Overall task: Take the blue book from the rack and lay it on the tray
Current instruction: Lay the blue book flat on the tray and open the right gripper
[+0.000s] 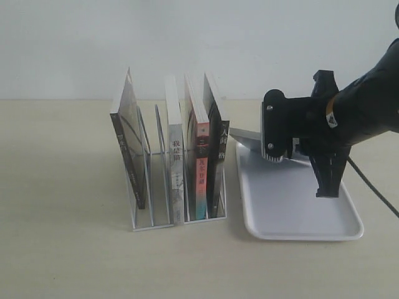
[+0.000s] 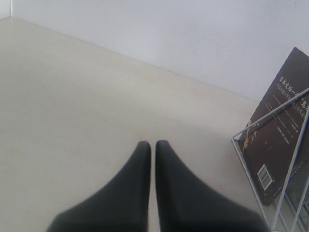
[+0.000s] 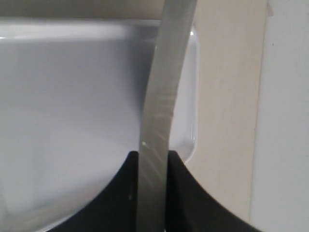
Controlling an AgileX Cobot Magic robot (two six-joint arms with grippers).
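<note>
Right gripper [image 3: 153, 158] pinching blue book [image 3: 163, 82] edge-on over tray [image 1: 299, 215]. Left gripper [image 2: 153, 147] pressed together, off-rack. Rack [image 1: 153, 227]: white spine [image 1: 177, 163] reads 我是猫 (others blurred).

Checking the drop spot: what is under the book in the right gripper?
The white tray lies under the book, which the right gripper clamps. The strip of tray behind the book's edge is hidden.

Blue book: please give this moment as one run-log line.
right gripper: shut on blue book | blue book: over tray, not flat | left gripper: shut, empty | rack: four other books
</note>
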